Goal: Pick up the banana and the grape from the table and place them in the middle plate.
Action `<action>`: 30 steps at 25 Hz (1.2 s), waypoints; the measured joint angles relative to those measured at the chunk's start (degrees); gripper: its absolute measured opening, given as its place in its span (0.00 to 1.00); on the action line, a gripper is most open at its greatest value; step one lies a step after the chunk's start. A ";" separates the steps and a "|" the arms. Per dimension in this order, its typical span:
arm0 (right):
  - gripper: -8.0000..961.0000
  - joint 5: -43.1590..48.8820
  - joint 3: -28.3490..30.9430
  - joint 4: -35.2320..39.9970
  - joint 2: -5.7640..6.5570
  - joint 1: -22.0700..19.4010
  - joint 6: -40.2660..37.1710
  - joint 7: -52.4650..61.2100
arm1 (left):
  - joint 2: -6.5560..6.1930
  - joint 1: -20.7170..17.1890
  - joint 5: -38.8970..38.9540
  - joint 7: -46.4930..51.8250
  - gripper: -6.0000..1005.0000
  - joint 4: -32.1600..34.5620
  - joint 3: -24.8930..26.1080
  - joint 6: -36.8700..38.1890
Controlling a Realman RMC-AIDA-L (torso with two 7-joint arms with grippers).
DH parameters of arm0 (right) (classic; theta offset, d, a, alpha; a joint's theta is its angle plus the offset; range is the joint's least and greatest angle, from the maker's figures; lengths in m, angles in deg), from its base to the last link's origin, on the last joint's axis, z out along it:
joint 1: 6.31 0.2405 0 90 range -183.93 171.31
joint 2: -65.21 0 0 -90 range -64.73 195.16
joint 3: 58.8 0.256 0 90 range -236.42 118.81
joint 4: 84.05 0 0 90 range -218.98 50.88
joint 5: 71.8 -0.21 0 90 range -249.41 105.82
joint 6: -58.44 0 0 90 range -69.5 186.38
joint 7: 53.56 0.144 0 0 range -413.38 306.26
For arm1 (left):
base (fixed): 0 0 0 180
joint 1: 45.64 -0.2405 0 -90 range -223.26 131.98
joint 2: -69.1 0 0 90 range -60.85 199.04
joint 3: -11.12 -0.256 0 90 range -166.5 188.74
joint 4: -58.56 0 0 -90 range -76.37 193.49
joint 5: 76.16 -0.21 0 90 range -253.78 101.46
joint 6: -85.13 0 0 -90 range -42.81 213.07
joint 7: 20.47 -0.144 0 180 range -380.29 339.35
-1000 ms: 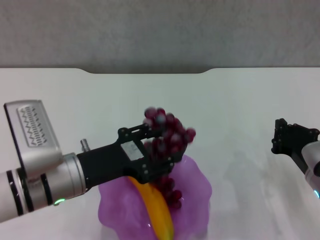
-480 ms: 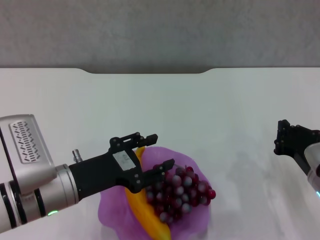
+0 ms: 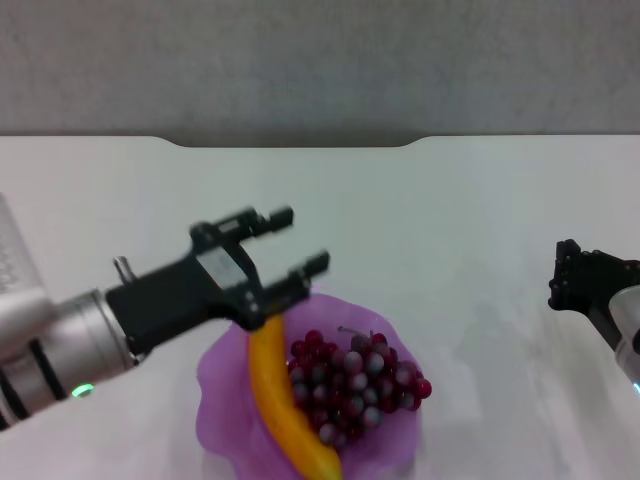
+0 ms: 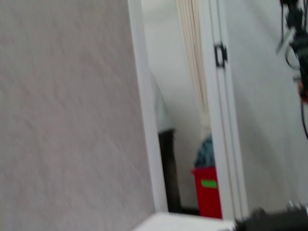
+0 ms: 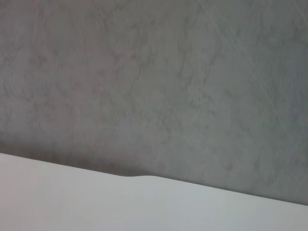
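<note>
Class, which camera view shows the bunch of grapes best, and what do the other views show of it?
The head view: the grape lies in full sight in the middle plate, beside the banana. The left wrist view and the right wrist view show nothing of the grape.

A mottled grey wall [image 3: 320,65] fills the head view from 10 to 2 o'clock, meeting the white table's [image 3: 470,230] far edge, which has a shallow notch at 12. The left wrist view shows a white door frame [image 4: 144,120], a pale curtain [image 4: 192,53], and a red bin [image 4: 207,198] toward 5 o'clock.
</note>
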 joint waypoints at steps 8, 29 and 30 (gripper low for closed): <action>0.04 0.00 0.08 -0.29 0.00 0.13 0.65 0.00 | 0.10 0.52 17.13 -17.00 0.57 -10.51 1.68 8.76; 0.04 -0.01 -0.45 -0.59 -0.32 -4.08 19.61 -0.08 | 0.05 2.94 38.67 -34.94 0.39 -27.16 2.46 18.49; 0.04 0.00 -0.45 -0.65 -0.35 -4.55 21.72 -0.17 | 0.04 3.09 39.54 -35.40 0.39 -27.89 2.46 18.50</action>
